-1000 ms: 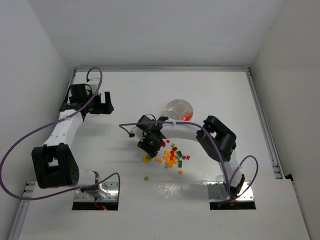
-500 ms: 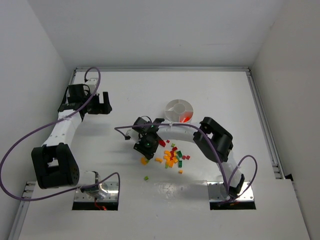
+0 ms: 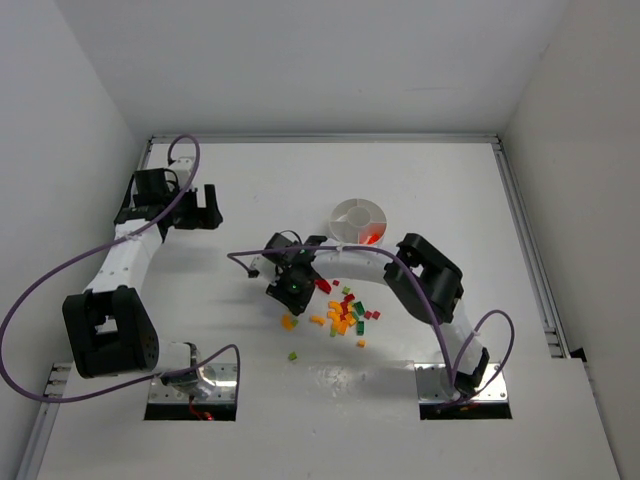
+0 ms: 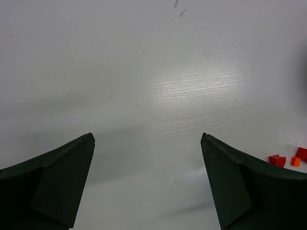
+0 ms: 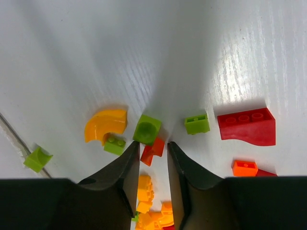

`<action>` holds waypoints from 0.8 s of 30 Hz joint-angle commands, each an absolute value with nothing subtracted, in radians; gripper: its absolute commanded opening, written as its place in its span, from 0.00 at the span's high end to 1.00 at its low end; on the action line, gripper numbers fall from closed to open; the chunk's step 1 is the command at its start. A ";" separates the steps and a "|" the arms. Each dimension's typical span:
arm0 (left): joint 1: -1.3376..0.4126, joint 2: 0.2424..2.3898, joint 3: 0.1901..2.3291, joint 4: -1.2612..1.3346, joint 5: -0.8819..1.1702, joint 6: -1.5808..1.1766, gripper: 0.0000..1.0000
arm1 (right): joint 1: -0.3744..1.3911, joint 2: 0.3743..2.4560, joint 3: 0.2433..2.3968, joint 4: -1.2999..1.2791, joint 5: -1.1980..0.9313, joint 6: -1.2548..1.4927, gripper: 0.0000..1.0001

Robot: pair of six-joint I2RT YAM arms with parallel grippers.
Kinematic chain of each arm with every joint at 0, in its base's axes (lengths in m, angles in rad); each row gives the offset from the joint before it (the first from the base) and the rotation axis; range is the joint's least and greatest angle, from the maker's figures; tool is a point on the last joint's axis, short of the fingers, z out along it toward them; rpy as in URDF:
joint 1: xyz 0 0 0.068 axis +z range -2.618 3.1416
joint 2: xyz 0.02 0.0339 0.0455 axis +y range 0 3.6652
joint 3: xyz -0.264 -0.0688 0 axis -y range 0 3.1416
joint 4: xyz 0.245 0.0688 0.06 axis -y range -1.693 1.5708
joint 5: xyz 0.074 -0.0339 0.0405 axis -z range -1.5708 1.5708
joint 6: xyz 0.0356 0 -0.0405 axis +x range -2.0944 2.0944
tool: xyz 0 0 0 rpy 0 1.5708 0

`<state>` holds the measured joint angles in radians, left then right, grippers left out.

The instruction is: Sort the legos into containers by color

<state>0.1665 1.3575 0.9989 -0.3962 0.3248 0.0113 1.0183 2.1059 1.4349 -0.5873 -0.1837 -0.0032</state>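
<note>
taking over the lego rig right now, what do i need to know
Left gripper: open, empty, over bare table, away from the pile.
Right gripper: low at the pile's left edge, jaws narrow around a red-orange brick; can't tell if it is gripped.
Legos: mostly a mixed loose pile in front of the dish; green stray nearer the bases.
Done: red pieces in one compartment; the others look unfilled.
Left: orange, yellow, green and the remaining reds.

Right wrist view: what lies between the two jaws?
In the right wrist view, one small red-orange lego lies between the jaws; a green lego sits just beyond their tips.
</note>
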 commanded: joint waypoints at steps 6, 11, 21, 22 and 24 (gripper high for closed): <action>0.186 1.344 1.006 -0.387 0.350 0.017 0.01 | 1.017 2.141 1.402 -0.586 -0.156 -0.018 0.85; 0.186 1.335 1.006 -0.387 0.350 0.017 0.01 | 1.017 2.054 1.364 -0.586 -0.146 -0.018 1.00; 0.186 1.356 1.028 -0.387 0.393 0.008 0.01 | 0.871 1.887 1.470 -0.701 -0.135 -0.061 1.00; 0.186 1.365 1.040 -0.387 0.403 0.008 0.01 | 0.856 1.876 1.483 -0.716 -0.149 -0.061 1.00; 0.186 1.376 1.051 -0.387 0.403 -0.001 0.01 | 0.806 1.858 1.492 -0.726 -0.163 -0.061 1.00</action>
<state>0.1722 1.3624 1.0027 -0.3969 0.3702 0.0132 0.8654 1.9347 1.4368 -0.6926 -0.1547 -0.0475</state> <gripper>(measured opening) 0.992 0.108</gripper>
